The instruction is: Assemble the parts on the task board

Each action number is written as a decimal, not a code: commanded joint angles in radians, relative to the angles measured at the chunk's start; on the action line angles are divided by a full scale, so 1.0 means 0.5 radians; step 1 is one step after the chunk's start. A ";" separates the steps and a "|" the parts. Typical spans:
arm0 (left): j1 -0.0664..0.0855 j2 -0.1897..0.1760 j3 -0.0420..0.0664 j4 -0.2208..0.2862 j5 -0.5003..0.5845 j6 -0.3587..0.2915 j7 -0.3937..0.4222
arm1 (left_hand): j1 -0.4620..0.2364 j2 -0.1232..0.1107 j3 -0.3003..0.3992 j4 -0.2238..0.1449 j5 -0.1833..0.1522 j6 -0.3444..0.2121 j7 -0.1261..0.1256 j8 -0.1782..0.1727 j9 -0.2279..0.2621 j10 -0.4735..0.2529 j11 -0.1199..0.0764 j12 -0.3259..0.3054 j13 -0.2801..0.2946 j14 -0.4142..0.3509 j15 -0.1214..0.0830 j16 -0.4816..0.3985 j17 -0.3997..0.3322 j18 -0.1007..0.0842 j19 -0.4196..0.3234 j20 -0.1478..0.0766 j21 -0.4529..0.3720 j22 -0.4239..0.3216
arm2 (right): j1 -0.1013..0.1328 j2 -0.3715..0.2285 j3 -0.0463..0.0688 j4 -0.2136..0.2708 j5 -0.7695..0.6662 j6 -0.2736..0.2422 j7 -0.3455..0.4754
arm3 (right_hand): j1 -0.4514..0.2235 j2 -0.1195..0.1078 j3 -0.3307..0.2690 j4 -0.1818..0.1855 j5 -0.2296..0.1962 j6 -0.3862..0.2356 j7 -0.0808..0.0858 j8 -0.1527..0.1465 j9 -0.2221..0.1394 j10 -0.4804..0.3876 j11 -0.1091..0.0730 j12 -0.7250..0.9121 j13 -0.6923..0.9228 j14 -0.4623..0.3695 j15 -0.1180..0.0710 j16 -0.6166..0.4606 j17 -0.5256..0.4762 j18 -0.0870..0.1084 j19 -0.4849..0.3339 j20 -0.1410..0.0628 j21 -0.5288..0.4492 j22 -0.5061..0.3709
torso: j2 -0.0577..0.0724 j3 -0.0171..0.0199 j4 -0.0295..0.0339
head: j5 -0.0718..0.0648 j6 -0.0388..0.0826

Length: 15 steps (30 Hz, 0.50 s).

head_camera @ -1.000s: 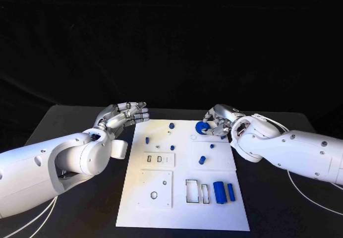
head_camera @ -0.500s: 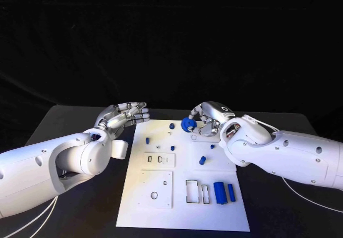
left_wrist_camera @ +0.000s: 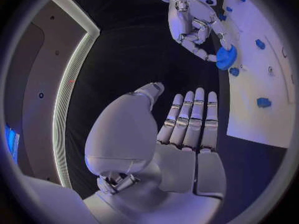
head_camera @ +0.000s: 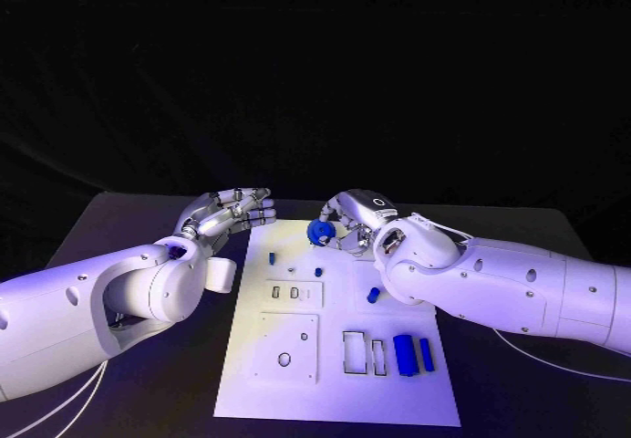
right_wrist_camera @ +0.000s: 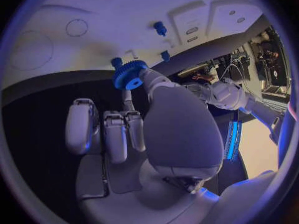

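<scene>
Gear time: right hand (head_camera: pixel 353 222) pinches a small blue toothed plastic gear (head_camera: pixel 318 234) over the white task board's (head_camera: pixel 336 383) far end, probably lining up a peg. Left hand (head_camera: pixel 231 213) waits beside, fingers straight, holding nothing.

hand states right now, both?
Left hand: open, holding nothing.
Right hand: holding a blue gear above the task board.

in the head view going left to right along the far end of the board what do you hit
left hand, open beside the board's left edge → small blue peg on the task board → blue gear → right hand holding that gear over the board
</scene>
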 commanded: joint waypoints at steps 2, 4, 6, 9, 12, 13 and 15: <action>0.002 0.009 0.002 0.003 0.003 0.033 0.014 | -0.022 -0.002 0.007 -0.001 0.013 -0.015 0.093 -0.007 0.000 -0.008 0.005 -0.014 0.002 -0.010 0.002 -0.012 0.002 0.004 -0.011 -0.002 -0.013 -0.003 | -0.015 0.050 -0.002 -0.051 -0.072 0.088 0.009 | 0.008 0.000 0.013 -0.001 0.008 0.026 -0.018 0.007 0.023 0.117 -0.010 0.010 0.382 0.212 -0.010 0.012 0.527 -0.028 0.004 -0.001 0.003 -0.003 | 0.001 -0.0002 0.006 | 0.001 -0.007; 0.002 0.009 0.002 0.002 0.003 0.032 0.013 | -0.022 -0.002 0.007 -0.001 0.013 -0.015 0.093 -0.007 0.000 -0.008 0.005 -0.014 0.002 -0.010 0.002 -0.012 0.002 0.004 -0.011 -0.002 -0.013 -0.003 | -0.021 0.073 -0.002 -0.070 -0.073 0.102 0.012 | 0.008 0.000 0.013 -0.001 0.007 0.025 -0.018 0.006 0.023 0.117 -0.010 0.011 0.382 0.212 -0.010 0.012 0.527 -0.028 0.004 -0.002 0.003 -0.002 | 0.004 -0.0011 0.009 | 0.001 -0.007; 0.002 0.009 0.002 0.001 0.003 0.032 0.014 | -0.022 -0.002 0.007 -0.001 0.013 -0.015 0.093 -0.007 0.000 -0.008 0.005 -0.014 0.002 -0.010 0.002 -0.012 0.002 0.004 -0.011 -0.002 -0.013 -0.003 | -0.026 0.094 -0.002 -0.087 -0.073 0.115 0.016 | 0.008 0.000 0.013 -0.001 0.007 0.025 -0.018 0.006 0.023 0.117 -0.010 0.011 0.382 0.212 -0.010 0.012 0.527 -0.028 0.004 -0.002 0.003 -0.002 | 0.004 -0.0004 0.007 | 0.002 -0.007; 0.002 0.011 0.002 -0.003 0.002 0.032 0.014 | -0.022 -0.002 0.007 -0.001 0.013 -0.015 0.093 -0.007 0.000 -0.008 0.005 -0.014 0.002 -0.010 0.002 -0.012 0.002 0.004 -0.011 -0.002 -0.013 -0.003 | -0.032 0.114 -0.003 -0.103 -0.073 0.131 0.018 | 0.008 -0.001 0.014 -0.001 0.006 0.024 -0.017 0.005 0.022 0.118 -0.010 0.011 0.383 0.212 -0.010 0.012 0.527 -0.028 0.004 -0.002 0.003 -0.002 | 0.003 -0.0006 0.005 | 0.003 -0.009; 0.002 0.013 0.002 -0.008 0.002 0.031 0.014 | -0.022 -0.002 0.007 -0.001 0.013 -0.015 0.093 -0.007 0.000 -0.008 0.005 -0.014 0.002 -0.010 0.002 -0.012 0.002 0.004 -0.011 -0.002 -0.013 -0.003 | -0.037 0.130 -0.004 -0.120 -0.074 0.150 0.017 | 0.008 -0.001 0.014 -0.001 0.006 0.024 -0.017 0.005 0.022 0.118 -0.010 0.011 0.383 0.212 -0.010 0.012 0.527 -0.028 0.004 -0.002 0.003 -0.002 | 0.003 0.0009 0.005 | 0.002 -0.013; 0.003 0.014 0.002 -0.008 0.002 0.030 0.014 | -0.022 -0.002 0.007 -0.001 0.013 -0.015 0.093 -0.007 0.000 -0.008 0.005 -0.014 0.002 -0.010 0.002 -0.012 0.002 0.004 -0.011 -0.002 -0.013 -0.003 | -0.039 0.134 -0.004 -0.126 -0.074 0.154 0.016 | 0.006 -0.001 0.016 0.000 0.004 0.022 -0.016 0.004 0.022 0.116 -0.009 0.010 0.381 0.212 -0.010 0.012 0.527 -0.028 0.003 -0.002 0.001 -0.004 | 0.003 0.0024 0.004 | 0.004 -0.014; 0.003 0.013 0.002 -0.009 0.002 0.030 0.014 | -0.022 -0.002 0.007 -0.001 0.013 -0.015 0.093 -0.007 0.000 -0.008 0.005 -0.014 0.002 -0.010 0.002 -0.012 0.002 0.004 -0.011 -0.002 -0.013 -0.003 | -0.041 0.139 -0.005 -0.134 -0.074 0.160 0.014 | 0.006 -0.002 0.016 0.000 0.003 0.021 -0.016 0.003 0.022 0.116 -0.009 0.009 0.381 0.212 -0.010 0.012 0.527 -0.028 0.003 -0.002 0.001 -0.004 | 0.003 0.0031 0.003 | 0.007 -0.016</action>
